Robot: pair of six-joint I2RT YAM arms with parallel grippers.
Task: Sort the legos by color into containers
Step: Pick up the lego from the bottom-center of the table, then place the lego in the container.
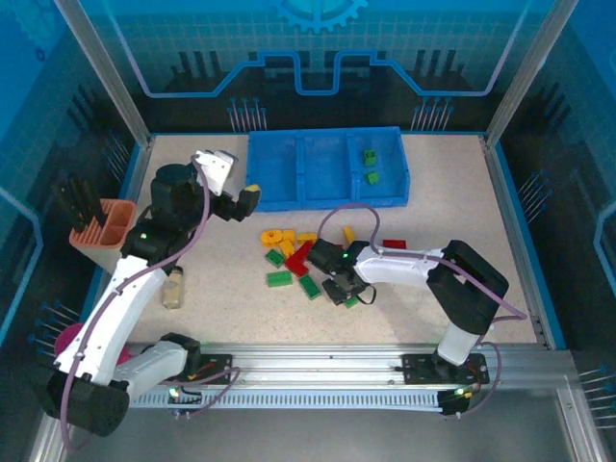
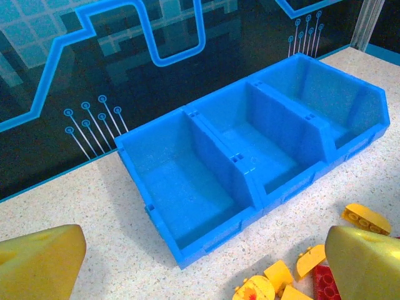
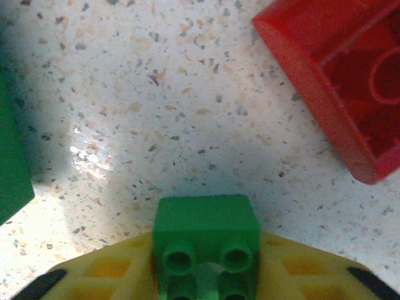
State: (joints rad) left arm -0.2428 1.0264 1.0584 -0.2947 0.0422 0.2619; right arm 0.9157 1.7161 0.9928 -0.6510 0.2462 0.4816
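Jaws of the right gripper (image 1: 346,292) pinch a green brick (image 3: 206,237) near the pile (image 1: 294,255). Left gripper (image 1: 248,197) hangs spread beside the tray (image 1: 327,200). Grasp step in hand. Next: lift, then carry to the far-right compartment (image 1: 387,168) holding green bricks (image 1: 370,156).

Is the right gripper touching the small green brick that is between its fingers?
Touching. In the right wrist view, the green brick sits between the yellow fingers of the right gripper; both meet its sides with no gap.
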